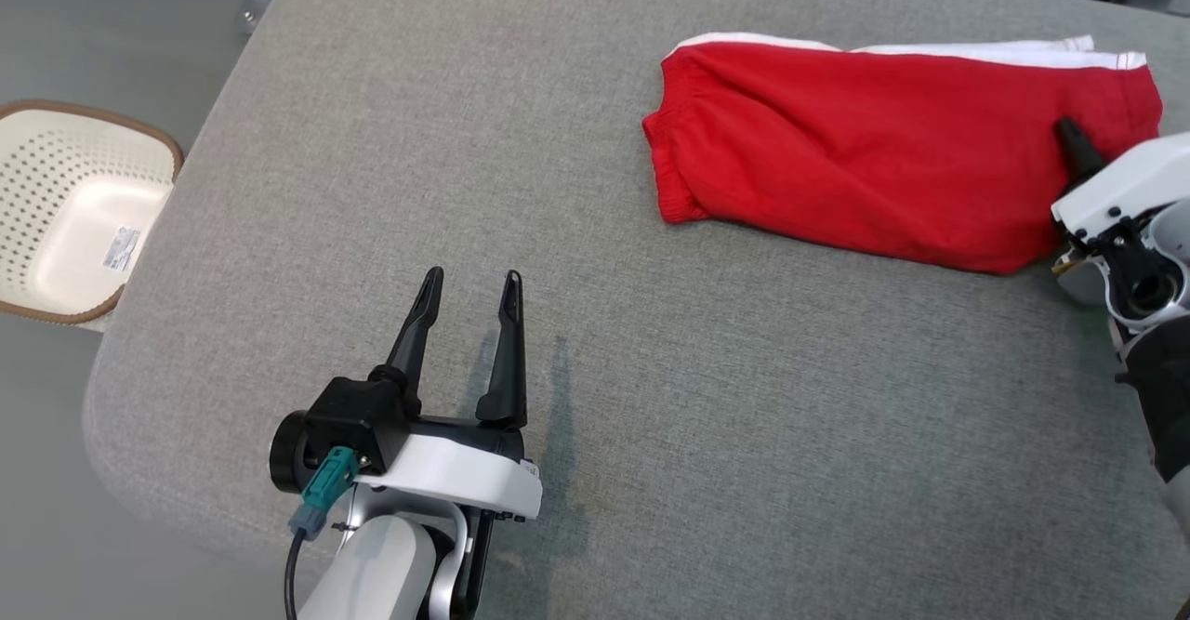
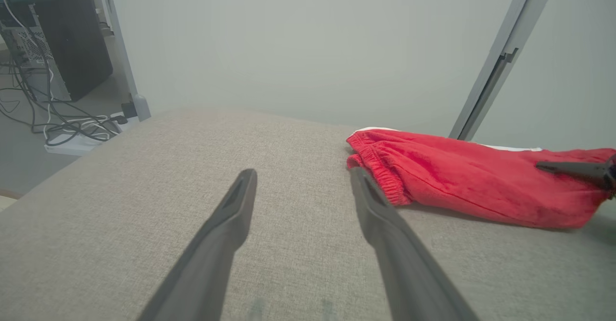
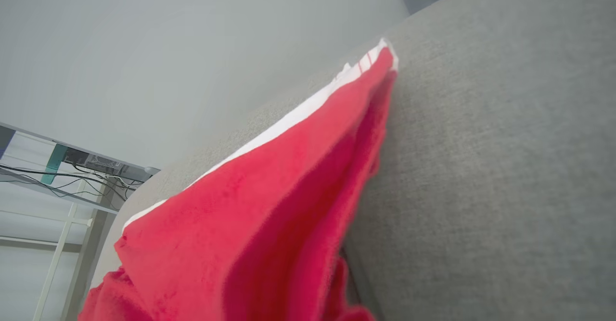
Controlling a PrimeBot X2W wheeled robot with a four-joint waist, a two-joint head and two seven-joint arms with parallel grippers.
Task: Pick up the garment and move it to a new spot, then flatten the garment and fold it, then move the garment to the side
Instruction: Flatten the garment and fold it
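well, at the far left a cream perforated basket (image 1: 84,211) sits beside the grey cushion (image 1: 651,434), off its edge. next, the left gripper (image 1: 472,276) stands over bare cushion, jaws spread wide, holding nothing. further right the red garment (image 1: 865,164), white-trimmed along its far edge, lies on the cushion's far right part, well apart from that gripper. at its right end the right gripper (image 1: 1071,137) is pinched shut on the fabric.

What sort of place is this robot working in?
Probably a lab or test room: a computer tower and loose cables sit on the floor, and the red garment lies on a grey padded table.
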